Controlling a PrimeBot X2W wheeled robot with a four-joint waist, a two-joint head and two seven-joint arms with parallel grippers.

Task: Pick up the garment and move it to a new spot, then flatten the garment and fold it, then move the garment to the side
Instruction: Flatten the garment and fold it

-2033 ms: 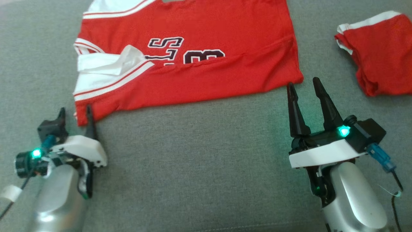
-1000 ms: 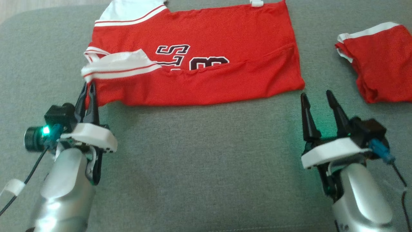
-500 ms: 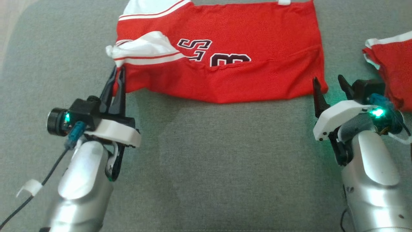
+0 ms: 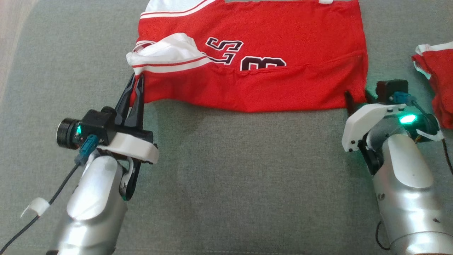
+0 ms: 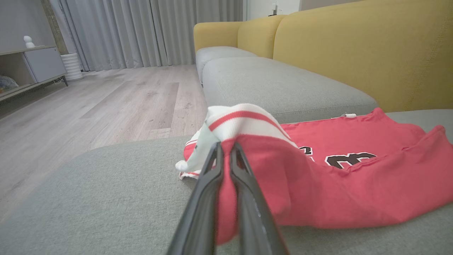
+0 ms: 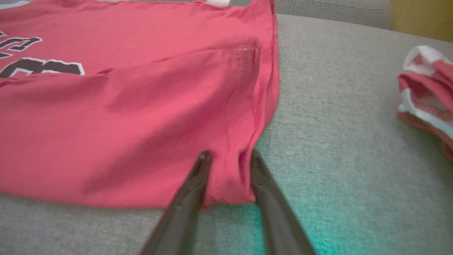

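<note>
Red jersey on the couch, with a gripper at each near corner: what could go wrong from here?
The right gripper straddles only the very corner of the jersey, so it may slip free. The left gripper pinches bunched cloth beside the crumpled white sleeve trim, so creases may get folded in.

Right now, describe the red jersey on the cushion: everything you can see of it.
The red jersey looks like thin knit, with white, red-striped trim and black white-edged lettering. It lies spread on the grey cushion, its near strip folded over the number's lower part. The left hand is shut on its raised near-left corner; the right hand straddles the near-right corner, fingers apart.
</note>
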